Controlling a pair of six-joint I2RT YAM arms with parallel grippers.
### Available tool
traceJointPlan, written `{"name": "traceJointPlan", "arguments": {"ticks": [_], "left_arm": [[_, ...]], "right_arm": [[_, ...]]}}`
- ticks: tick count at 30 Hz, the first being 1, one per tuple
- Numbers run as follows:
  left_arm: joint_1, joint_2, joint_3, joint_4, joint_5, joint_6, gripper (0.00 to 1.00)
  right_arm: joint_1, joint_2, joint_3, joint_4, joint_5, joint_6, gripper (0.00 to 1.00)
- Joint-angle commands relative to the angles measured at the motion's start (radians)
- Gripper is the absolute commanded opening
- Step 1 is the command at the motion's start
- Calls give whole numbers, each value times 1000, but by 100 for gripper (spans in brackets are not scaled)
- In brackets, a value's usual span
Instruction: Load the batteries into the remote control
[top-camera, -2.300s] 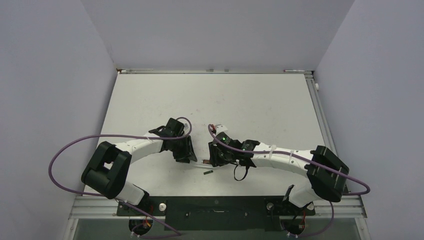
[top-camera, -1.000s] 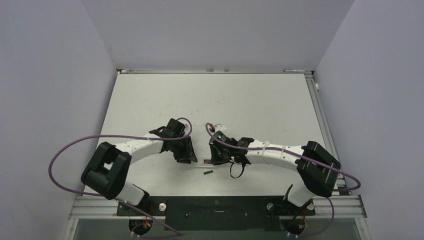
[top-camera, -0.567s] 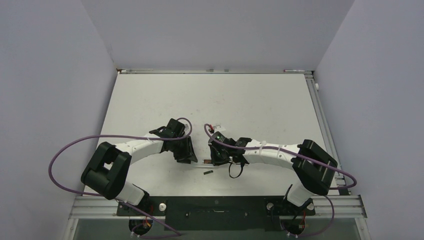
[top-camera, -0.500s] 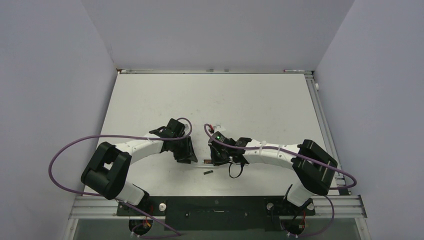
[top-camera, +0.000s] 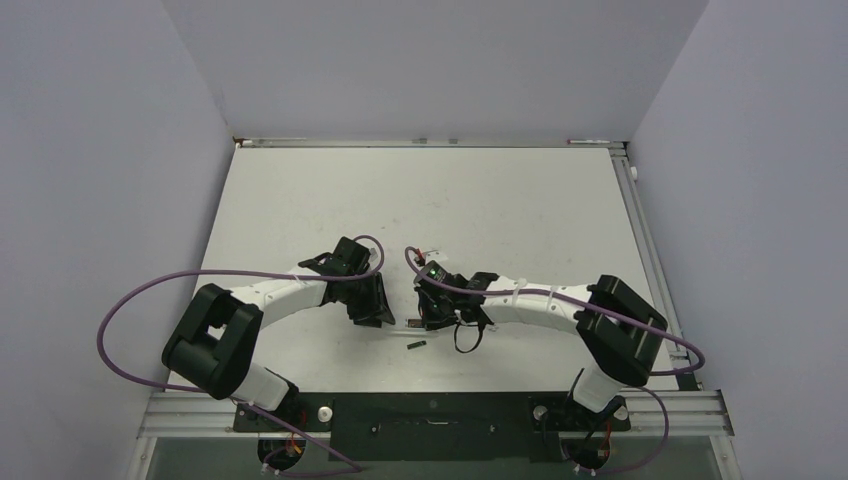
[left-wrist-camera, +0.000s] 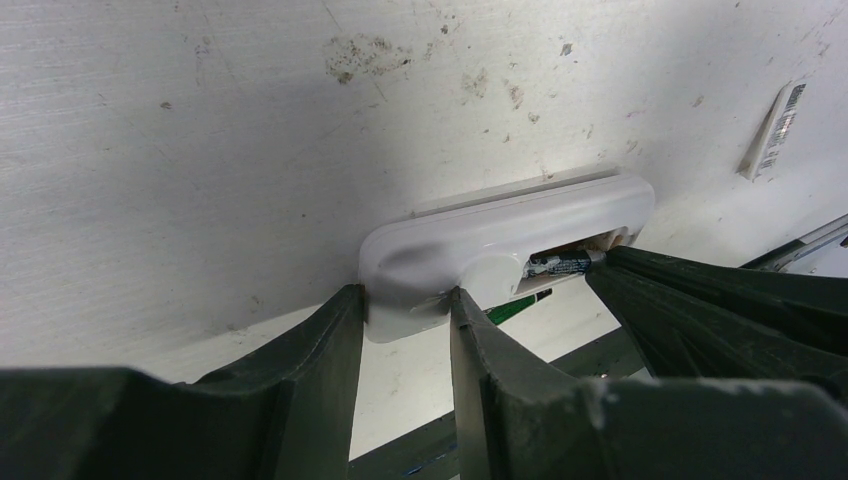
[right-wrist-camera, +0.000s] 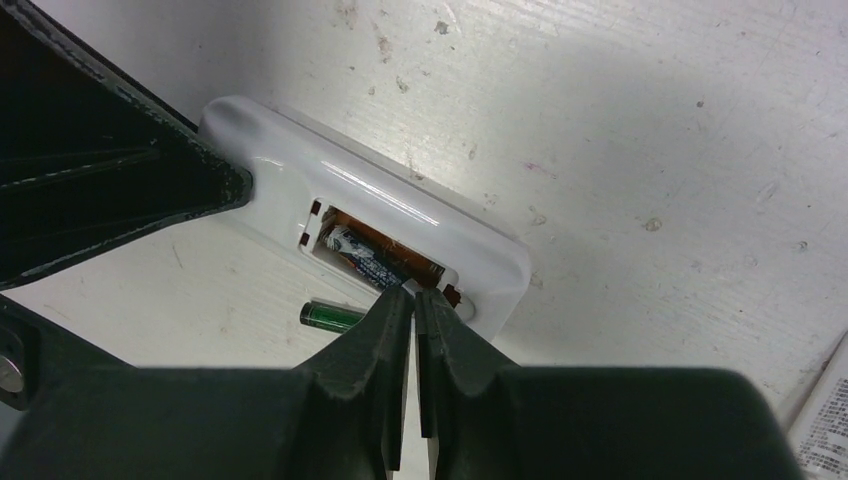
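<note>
One battery (right-wrist-camera: 375, 262): press flat into remote control (right-wrist-camera: 400, 215) with clenched right gripper (right-wrist-camera: 413, 293) while clamping left end in left gripper (left-wrist-camera: 405, 300).

Probably a lab: bare walls (top-camera: 430, 60) enclose scuffed table (top-camera: 500, 200).

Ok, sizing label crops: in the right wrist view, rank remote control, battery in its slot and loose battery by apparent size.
1. remote control
2-3, unranked: battery in its slot, loose battery; the right gripper hides part of the loose one.
</note>
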Motion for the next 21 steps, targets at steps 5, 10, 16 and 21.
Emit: {"name": "traceJointPlan", "arguments": {"ticks": [5,10,16,21], "left_arm": [[-17,2,4,23,-7,0,23],[-17,4,7,22,-7,3,23],[-17,4,11,21,-7,5,23],[-17,2,9,20,-8,6,23]], "right_arm": [[-3,43,58,-16,-11,-21,9],[6,66,82,-46,-5,-44,9],[38,113,133,-114,22,-82,9],[63,143,158,-150,46,-100,9]]}}
